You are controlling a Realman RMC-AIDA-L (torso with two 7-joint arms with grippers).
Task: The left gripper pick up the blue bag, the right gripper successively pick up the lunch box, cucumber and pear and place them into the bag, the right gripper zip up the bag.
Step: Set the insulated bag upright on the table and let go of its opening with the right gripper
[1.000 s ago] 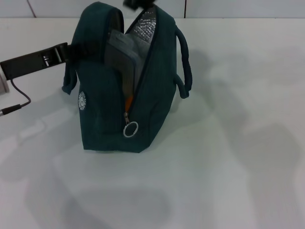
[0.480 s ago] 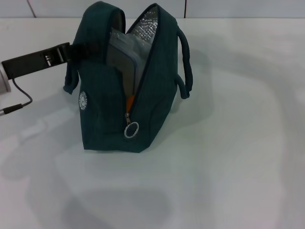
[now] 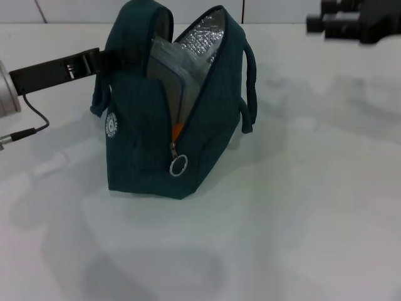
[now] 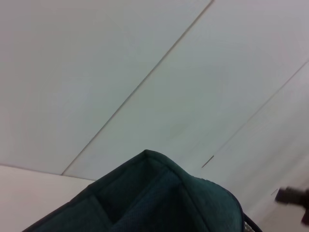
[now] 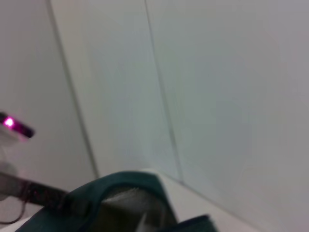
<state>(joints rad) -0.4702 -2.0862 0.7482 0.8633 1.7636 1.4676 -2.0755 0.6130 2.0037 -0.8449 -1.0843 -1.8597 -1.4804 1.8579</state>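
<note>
One left claw [image 3: 103, 59] grips the open blue bag [image 3: 144, 144]; lunch box [image 3: 166, 72] inside

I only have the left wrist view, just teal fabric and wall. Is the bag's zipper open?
Observer: Yes. The blue bag gapes open, with its ring pull low at the near end.
Operator: Anything inside?
Observer: The lunch box stands in the opening.
Operator: Where are the grippers?
Observer: The left gripper grips the bag's left side. The right gripper is up to the right, apart from it.
</note>
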